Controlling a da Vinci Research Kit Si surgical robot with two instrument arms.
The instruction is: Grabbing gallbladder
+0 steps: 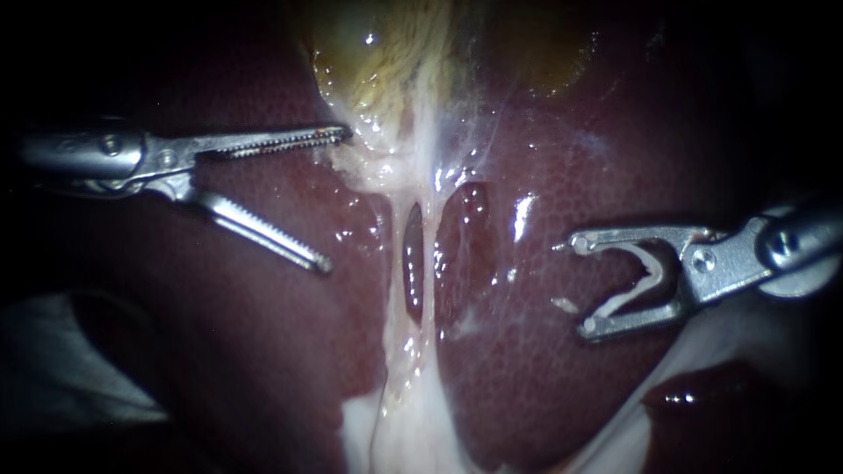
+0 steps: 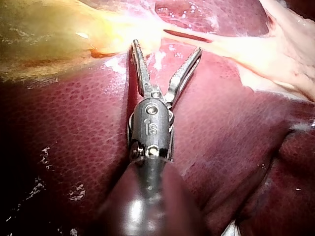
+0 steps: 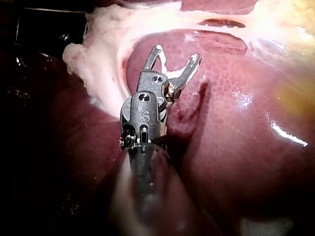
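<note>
The yellow-green gallbladder lies at the top centre on the dark red liver. Its whitish neck narrows into pale strands running down the middle. My left instrument comes in from the left with long toothed jaws open; its upper jaw tip touches the edge of the neck, its lower jaw hangs free over the liver. In the left wrist view the left instrument stands open just short of the gallbladder. My right instrument is open over the liver, right of the strands, holding a white clip between its jaws.
White fatty tissue spreads at the bottom centre. A dark slit opens between the strands. A pale fold lies at the lower left. In the right wrist view, white tissue lies beside the right instrument.
</note>
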